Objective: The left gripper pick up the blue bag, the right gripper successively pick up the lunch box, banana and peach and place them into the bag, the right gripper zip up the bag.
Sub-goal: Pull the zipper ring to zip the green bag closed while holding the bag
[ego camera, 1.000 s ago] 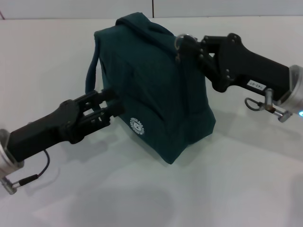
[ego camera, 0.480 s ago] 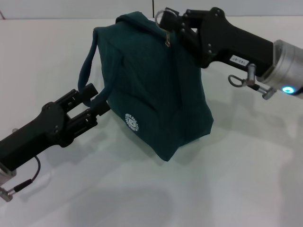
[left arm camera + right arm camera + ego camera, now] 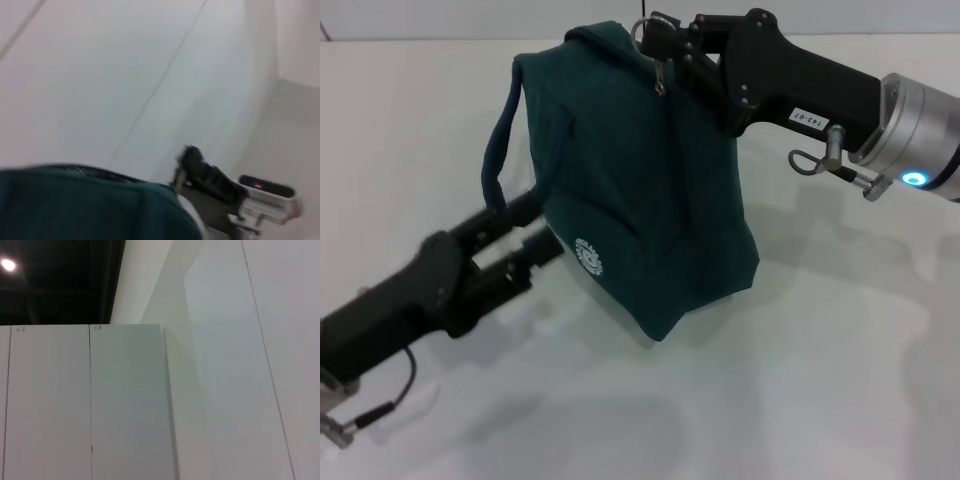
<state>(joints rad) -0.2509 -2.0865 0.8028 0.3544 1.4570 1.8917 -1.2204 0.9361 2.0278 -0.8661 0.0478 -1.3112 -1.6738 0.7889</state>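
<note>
My right gripper [image 3: 655, 40] pinches the metal zip ring atop the bag [image 3: 640, 190], soft teal fabric standing upright on the table [image 3: 820, 380]. My left gripper [image 3: 525, 235] has jaws parted beside its handle.

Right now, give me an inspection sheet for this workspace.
Surface: white table, bare around the bag.
Job's things: blue bag upright, one loop handle hanging on the robot's left; lunch box, banana and peach not in view.
Clutter: nothing seen.
Grippers: right gripper shut on the metal ring zip pull at the bag's top; left gripper open beside the bag's lower side, fingers either side of the handle's base.
Cables: thin black cable at the left wrist.
Surroundings: white wall panels.
</note>
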